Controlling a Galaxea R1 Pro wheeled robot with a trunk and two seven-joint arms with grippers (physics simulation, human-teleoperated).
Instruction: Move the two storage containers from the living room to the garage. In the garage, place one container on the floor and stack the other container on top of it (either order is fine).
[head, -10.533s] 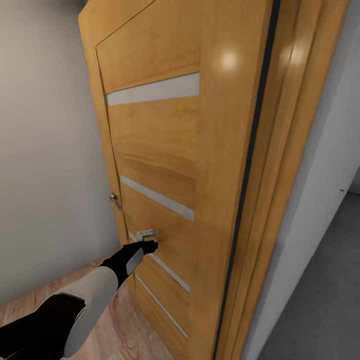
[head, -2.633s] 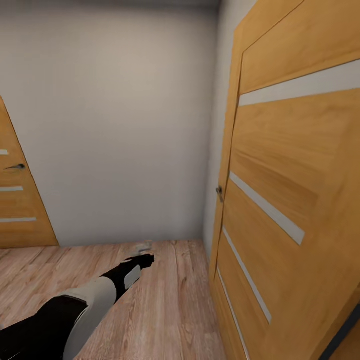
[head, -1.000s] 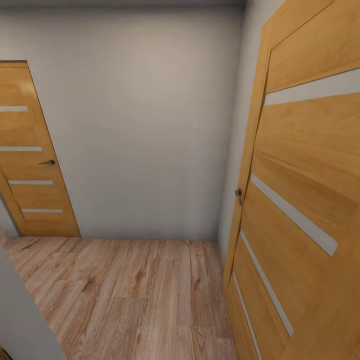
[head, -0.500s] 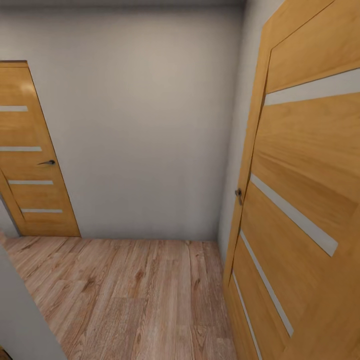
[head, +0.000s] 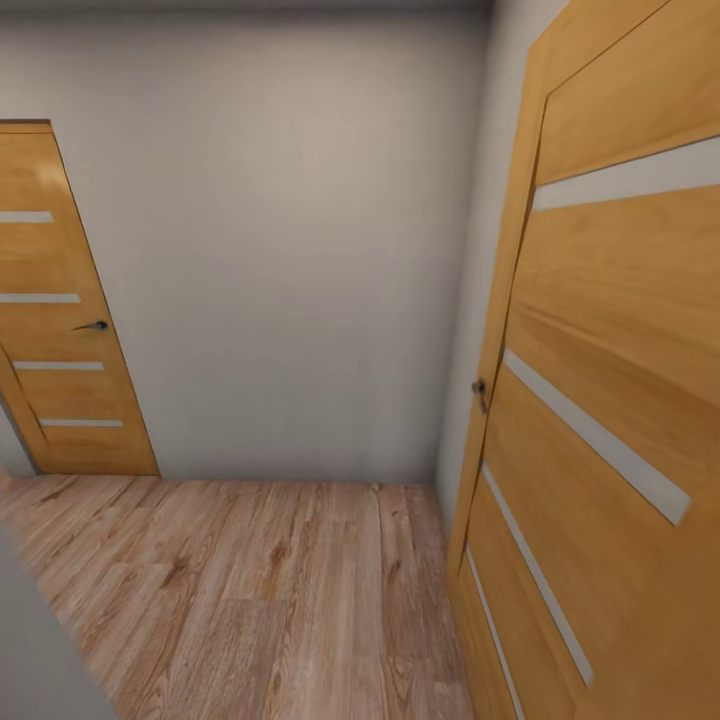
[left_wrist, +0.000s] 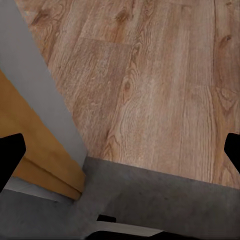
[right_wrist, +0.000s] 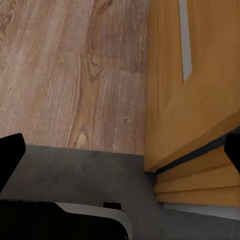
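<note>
Facing a plain grey wall (head: 300, 250), the head camera looks down on light wood plank flooring (head: 270, 590). An open wooden door (head: 620, 400) with pale horizontal inlays stands edge-on at the right of the head view, its small metal handle (head: 479, 391) near the leading edge. A second, closed wooden door (head: 60, 310) of the same pattern sits in the wall at the far left, with a dark lever handle (head: 93, 325). The left gripper (left_wrist: 120, 150) is spread wide: its two black fingertips (left_wrist: 11, 152) sit at opposite edges of the left wrist view, with nothing between them, above the line where plank flooring meets dark grey concrete floor (left_wrist: 165, 200) beside a grey wall corner. The right gripper (right_wrist: 120, 150) is likewise spread wide and empty, above the same threshold next to the door's bottom edge (right_wrist: 200, 125). Neither storage container appears in any view here.
</note>
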